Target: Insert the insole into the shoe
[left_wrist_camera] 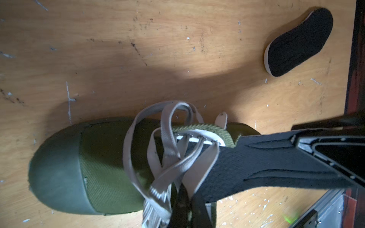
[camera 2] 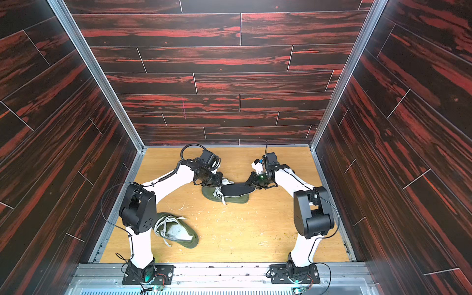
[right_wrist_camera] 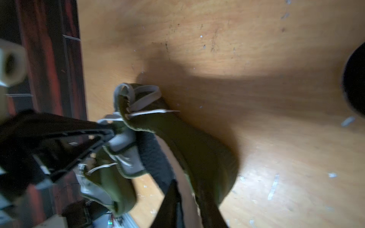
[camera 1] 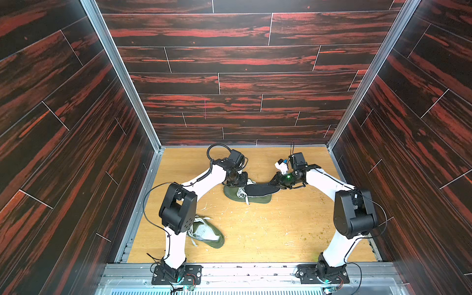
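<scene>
Mid-insertion. The shoe (left_wrist_camera: pixel 102 167) sits on its sole around the middle of the table (camera 1: pixel 255 229), toe cap (left_wrist_camera: pixel 55 169) pointing towards the left arm. The insole (left_wrist_camera: pixel 266 167) has its front end tucked into the opening beneath the laces (left_wrist_camera: pixel 167 138). Its heel end sticks out on a slant, raised off the shoe.

Left gripper (left_wrist_camera: pixel 187 209) is pinched shut on the shoe, on the edge of the upper by the lace row, bracing it and holding the mouth open. Right gripper (right_wrist_camera: pixel 188 209) has its jaws narrow, one on each side of the insole's heel end. I can't tell whether it's actually clamping or slack (that wrist view is smeared).

Next move, as I read it: drive the insole forward at a low angle towards the toe, with the left holding the shoe against the push. Then drop the heel end inside the collar and press it flat. The laces are loose and piled over the opening, so a snag looks likely.

Can't see:
- how far the insole tip has got inside, or whether it has folded
- the left fingers' exact contact, which is buried in laces
- the shoe's mouth in both top views, covered by the wrists

Also around: a second shoe (camera 1: pixel 207 233) by the left arm and a spare insole (left_wrist_camera: pixel 300 41) lying well apart on the table
</scene>
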`<act>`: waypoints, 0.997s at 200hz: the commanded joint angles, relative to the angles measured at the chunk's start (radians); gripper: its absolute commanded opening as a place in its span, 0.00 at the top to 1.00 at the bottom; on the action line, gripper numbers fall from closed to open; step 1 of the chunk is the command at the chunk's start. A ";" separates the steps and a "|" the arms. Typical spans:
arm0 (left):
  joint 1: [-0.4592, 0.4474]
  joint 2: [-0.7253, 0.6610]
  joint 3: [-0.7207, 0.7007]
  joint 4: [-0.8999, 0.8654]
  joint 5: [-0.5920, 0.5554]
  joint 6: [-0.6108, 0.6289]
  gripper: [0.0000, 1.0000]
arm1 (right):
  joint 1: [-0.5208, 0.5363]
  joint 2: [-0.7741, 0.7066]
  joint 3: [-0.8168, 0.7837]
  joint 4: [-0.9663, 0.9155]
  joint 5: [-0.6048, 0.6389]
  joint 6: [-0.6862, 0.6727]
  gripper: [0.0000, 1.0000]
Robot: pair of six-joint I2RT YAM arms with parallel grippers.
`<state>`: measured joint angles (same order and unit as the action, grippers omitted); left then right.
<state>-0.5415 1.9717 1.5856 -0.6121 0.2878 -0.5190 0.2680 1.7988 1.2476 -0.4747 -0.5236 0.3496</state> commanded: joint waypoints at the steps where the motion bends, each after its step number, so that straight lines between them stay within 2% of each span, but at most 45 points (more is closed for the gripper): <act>1: 0.000 -0.083 -0.040 0.081 0.006 -0.098 1.00 | -0.001 -0.030 -0.084 0.060 -0.125 0.079 0.86; 32: -0.004 -0.118 -0.112 0.180 0.021 -0.217 1.00 | 0.002 -0.066 -0.194 0.188 -0.137 0.204 0.91; 90: -0.005 -0.097 -0.062 0.086 0.057 -0.175 1.00 | 0.002 -0.100 -0.234 0.278 -0.118 0.273 0.95; 120: -0.005 -0.091 -0.041 0.046 0.045 -0.174 1.00 | 0.037 -0.162 -0.246 0.330 -0.051 0.246 0.94; 154: -0.006 -0.085 -0.037 0.058 0.071 -0.199 1.00 | 0.117 -0.089 -0.227 0.329 -0.002 0.201 0.95; 179: -0.002 -0.079 -0.041 0.051 0.066 -0.195 1.00 | 0.120 -0.078 -0.260 0.355 0.038 0.204 0.95; 199: -0.001 -0.079 -0.050 0.070 0.088 -0.209 1.00 | 0.127 -0.057 -0.268 0.427 0.010 0.227 0.95</act>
<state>-0.5354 1.9156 1.5093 -0.5694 0.3145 -0.7086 0.3828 1.7061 0.9947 -0.1249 -0.5156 0.5713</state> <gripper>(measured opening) 0.069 0.080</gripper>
